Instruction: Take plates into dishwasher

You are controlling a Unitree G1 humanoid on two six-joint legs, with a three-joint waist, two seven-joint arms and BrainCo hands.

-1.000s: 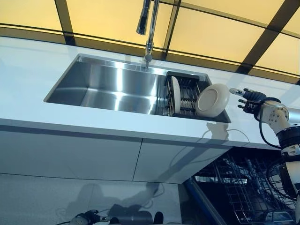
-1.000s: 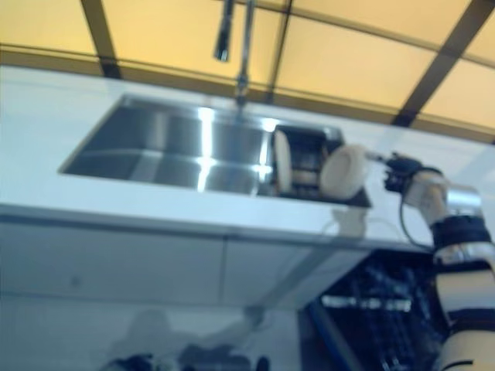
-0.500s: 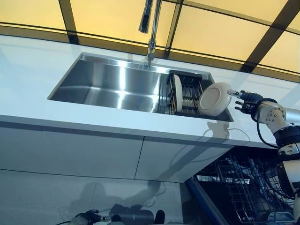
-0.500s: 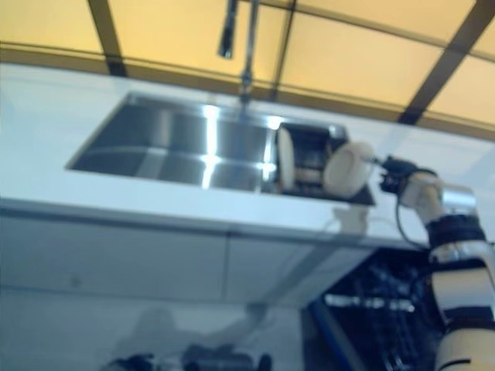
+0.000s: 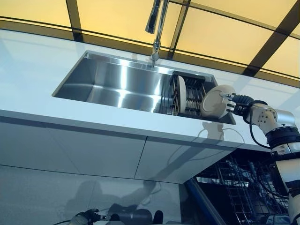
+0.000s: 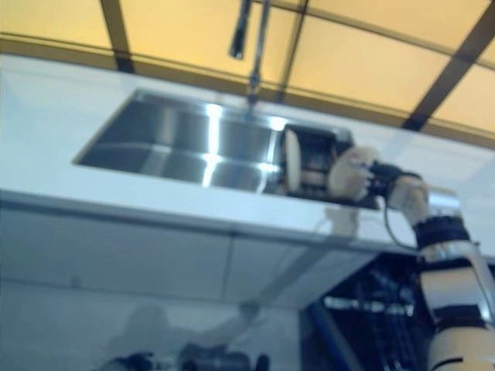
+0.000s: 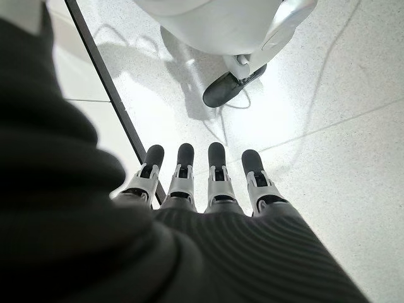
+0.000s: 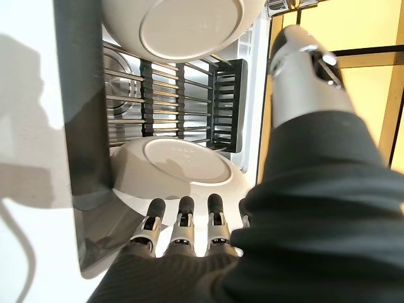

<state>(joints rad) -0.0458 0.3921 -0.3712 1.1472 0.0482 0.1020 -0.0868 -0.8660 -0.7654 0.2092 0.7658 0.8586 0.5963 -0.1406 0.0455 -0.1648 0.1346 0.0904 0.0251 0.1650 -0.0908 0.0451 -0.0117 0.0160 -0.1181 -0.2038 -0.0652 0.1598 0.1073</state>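
Right hand (image 5: 234,101) moved in, straight fingers touching tilted plate (image 5: 213,103)

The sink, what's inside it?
The sink holds a black dish rack with two white plates. The right hand reaches the nearer plate, hiding part of the rack.

No text, label, number or sign can be read in any view.
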